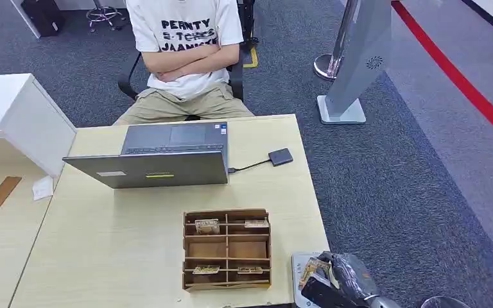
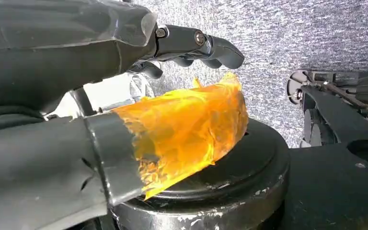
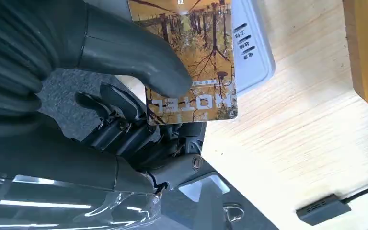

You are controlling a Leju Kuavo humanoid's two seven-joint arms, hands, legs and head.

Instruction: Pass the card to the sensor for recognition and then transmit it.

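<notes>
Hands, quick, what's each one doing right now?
Left hand: holding nothing, fingers apart, open.
Right hand: holding the hotel card over the white card reader.

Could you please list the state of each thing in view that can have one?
Card: held by right hand, over the reader.
Left hand: holds nothing, fingers apart, hanging by the robot's body.
Laptop: open, facing the person.
Organizer: upright on the table, cards in four slots.
Dongle: cabled to the laptop.
</notes>
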